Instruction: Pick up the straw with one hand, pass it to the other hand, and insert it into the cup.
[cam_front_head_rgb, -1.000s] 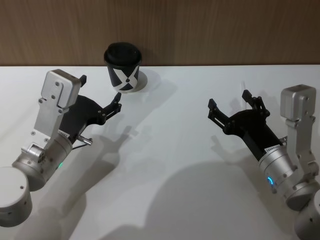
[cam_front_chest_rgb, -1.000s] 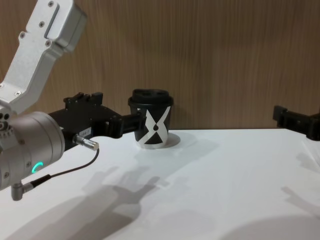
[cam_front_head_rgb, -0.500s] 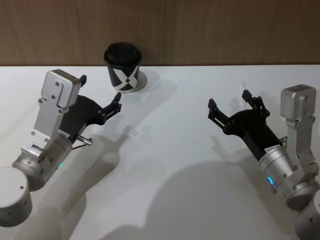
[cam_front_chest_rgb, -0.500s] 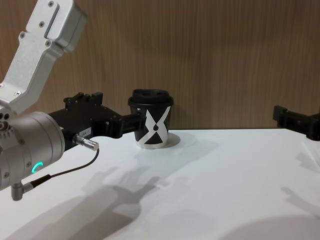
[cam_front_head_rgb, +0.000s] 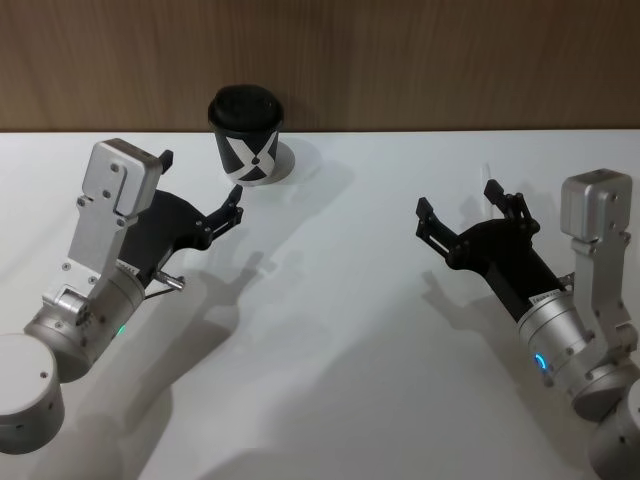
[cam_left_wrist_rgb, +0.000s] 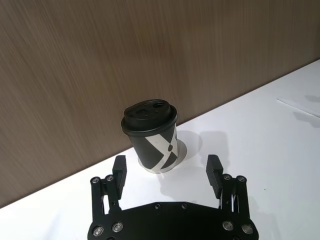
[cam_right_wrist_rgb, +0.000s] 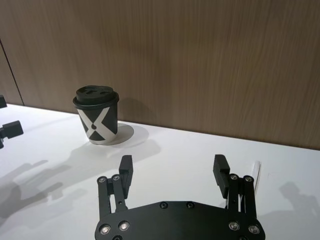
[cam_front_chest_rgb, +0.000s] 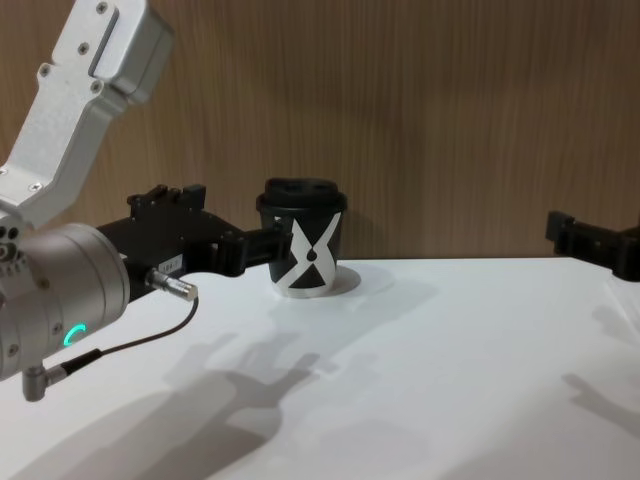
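Left side of the desk (cam_front_head_rgb: 330, 330): the left hand (cam_front_head_rgb: 202, 180) hovers above the surface, jaws spread wide, nothing between them. It points toward the back edge. A thin black cable (cam_front_chest_rgb: 120, 345) with a silver plug hangs off its silver wrist, where a green ring glows.

Back edge, left of centre: the cup (cam_front_head_rgb: 247, 130) stands upright, lid on, white X facing me, on a pale round disc (cam_front_head_rgb: 285, 165) hard against the wood-panelled wall (cam_front_head_rgb: 450, 60). From the left wrist camera the cup (cam_left_wrist_rgb: 150, 132) sits just beyond the two fingertips (cam_left_wrist_rgb: 120, 170) and lines up with the gap between them. Near the left hand, but I read it as not touching.

Right half: the straw (cam_left_wrist_rgb: 298, 107) lies flat on the desk, a thin white line not far from the back edge, well apart from the cup. From the right wrist camera the straw (cam_right_wrist_rgb: 257, 172) shows just past one finger of the right hand (cam_right_wrist_rgb: 173, 167), lying on the surface. I cannot tell whether finger and straw touch.

Right side: the right hand (cam_front_head_rgb: 458, 200) is off the desk, jaws wide apart and empty, angled toward the back edge. Blue light glows on its wrist.
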